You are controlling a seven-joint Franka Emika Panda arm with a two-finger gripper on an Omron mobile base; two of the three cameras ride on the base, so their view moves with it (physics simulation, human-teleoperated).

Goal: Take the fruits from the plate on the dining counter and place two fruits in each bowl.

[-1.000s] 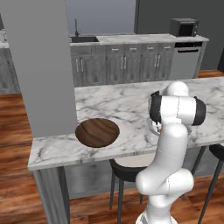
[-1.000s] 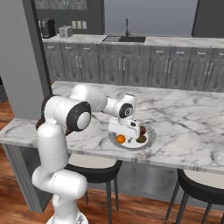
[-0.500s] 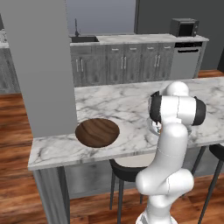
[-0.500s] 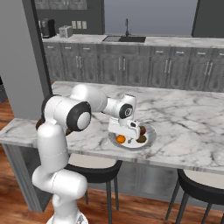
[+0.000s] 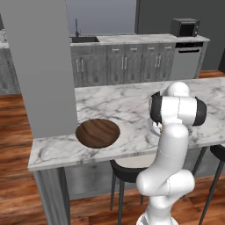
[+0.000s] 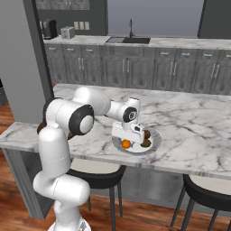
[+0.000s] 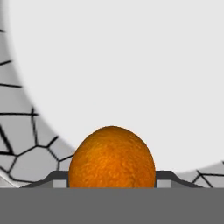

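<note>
One orange fruit (image 7: 112, 157) sits between the gripper's (image 6: 128, 140) fingertips (image 7: 57, 177) in the hand view, and the jaws have closed narrowly on its sides, so the robot holds it low over the plate (image 6: 155, 140). The plate lies on the dining counter (image 6: 189, 135), right under the hand. Beside the held orange, a reddish-brown fruit (image 6: 147, 135) and a dark one (image 6: 145, 144) rest on the plate. The dark wooden bowl (image 5: 97, 132) stands well apart, near the other end of the counter by the grey pillar (image 5: 41, 66). The second bowl cannot be made out.

The step in hand looks like the pick-up of a fruit. To do it well, the robot should lift straight up until the orange clears the plate's rim and its neighbours, since a sideways drag could roll them. The fruit is round and likely slippery, so a centred grip and a slow swing toward the bowl would suit. Release should come low inside the bowl, so the fruit does not bounce out.

No brands, labels or writing can be read anywhere.
</note>
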